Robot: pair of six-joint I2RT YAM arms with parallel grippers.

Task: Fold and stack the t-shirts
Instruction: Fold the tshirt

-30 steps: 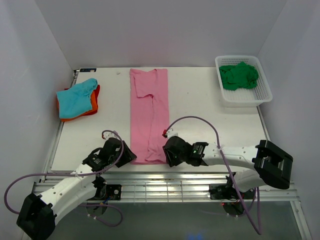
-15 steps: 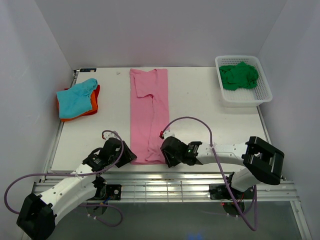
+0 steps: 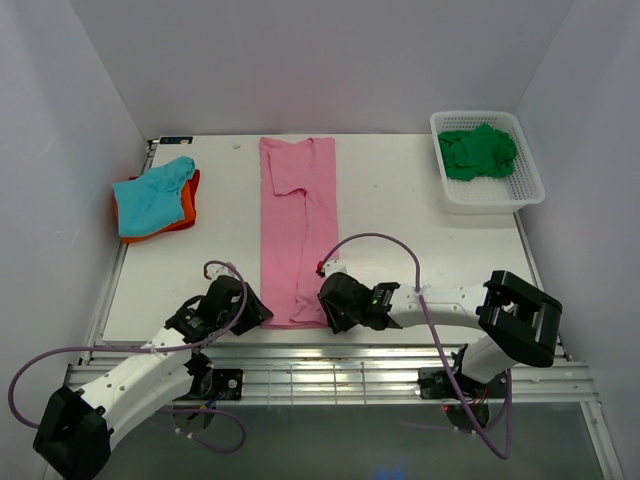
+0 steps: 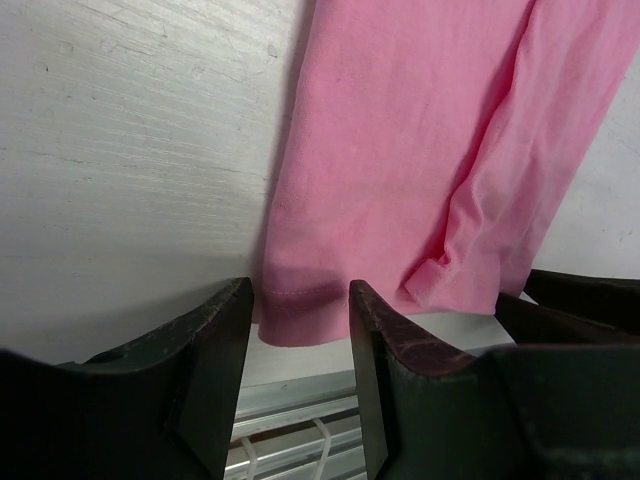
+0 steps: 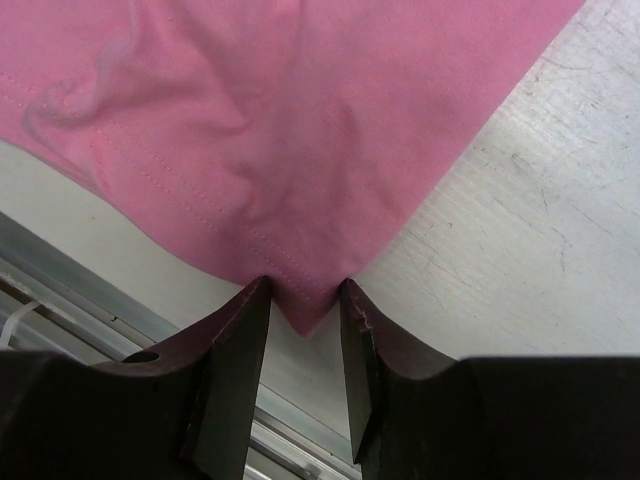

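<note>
Right tool (image 5: 303,298) parted around pink t-shirt (image 3: 298,220) near corner, left tool (image 4: 298,305) parted astride other hem corner

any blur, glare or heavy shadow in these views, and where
top external: even soft light, pink t-shirt crisp, hardly any shadow; left wrist: left fingers dark and soft near the lens, shading the hem; right wrist: right fingers dark too, stitching sharp, no glare
</note>
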